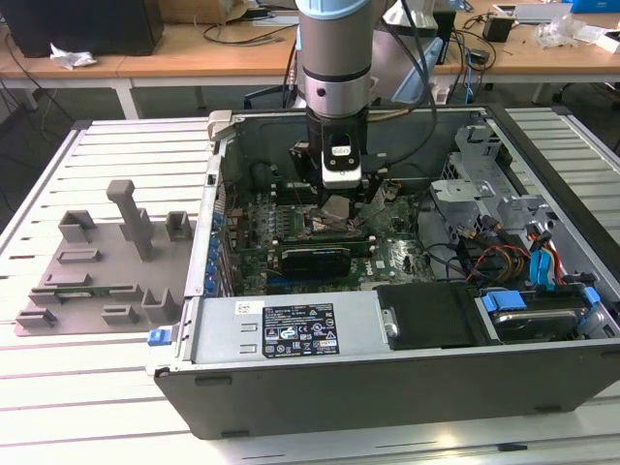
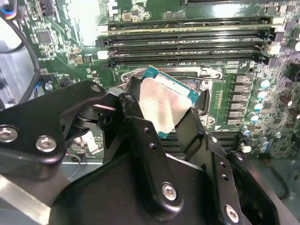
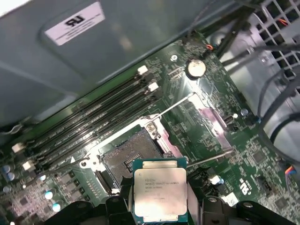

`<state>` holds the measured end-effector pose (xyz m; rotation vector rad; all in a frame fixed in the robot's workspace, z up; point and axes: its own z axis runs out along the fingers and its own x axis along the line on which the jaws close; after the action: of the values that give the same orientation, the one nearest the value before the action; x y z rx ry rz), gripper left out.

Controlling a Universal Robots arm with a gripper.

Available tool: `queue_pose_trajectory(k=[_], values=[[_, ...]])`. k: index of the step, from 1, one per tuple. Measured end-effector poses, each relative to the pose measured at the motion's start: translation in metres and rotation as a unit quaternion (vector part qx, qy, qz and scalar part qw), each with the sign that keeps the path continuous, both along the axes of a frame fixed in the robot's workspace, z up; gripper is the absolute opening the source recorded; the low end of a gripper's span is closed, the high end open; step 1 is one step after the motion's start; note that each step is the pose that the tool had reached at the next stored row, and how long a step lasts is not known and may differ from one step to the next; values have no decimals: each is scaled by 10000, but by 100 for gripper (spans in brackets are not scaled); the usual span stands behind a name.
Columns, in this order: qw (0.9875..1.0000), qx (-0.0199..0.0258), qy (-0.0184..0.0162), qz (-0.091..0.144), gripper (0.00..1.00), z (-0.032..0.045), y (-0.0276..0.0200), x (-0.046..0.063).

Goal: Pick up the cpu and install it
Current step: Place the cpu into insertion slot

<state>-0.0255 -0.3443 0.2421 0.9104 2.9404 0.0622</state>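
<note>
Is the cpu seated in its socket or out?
Out: the pincer grips the cpu by its edges, over the bare socket.

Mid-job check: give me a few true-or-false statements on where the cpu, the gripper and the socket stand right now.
1. The gripper holds the cpu between its fingers. True.
2. The cpu is seated in the socket. False: the socket lies bare, and the cpu is in the gripper's grip beside it.
3. The grey tray sits outside the computer case, on the exterior view's left. True.
4. The gripper hangs over the grey tray. False: it is inside the computer case, over the motherboard.
</note>
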Motion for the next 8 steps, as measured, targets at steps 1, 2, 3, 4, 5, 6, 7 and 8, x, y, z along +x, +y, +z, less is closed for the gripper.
queue_pose_trajectory(k=[1,2,3,4,5,6,7,8], values=[[10000,0,0,-73,55,0,0,0],[9999,0,0,-158,55,0,0,0],[9998,0,0,-217,55,-1,0,0],[9995,0,0,-306,55,-1,0,0],[9993,0,0,-375,55,-1,0,0],[9989,0,0,-465,55,-1,0,0],[9986,0,0,-538,55,-1,0,0],[9974,0,0,-721,55,-2,0,0]])
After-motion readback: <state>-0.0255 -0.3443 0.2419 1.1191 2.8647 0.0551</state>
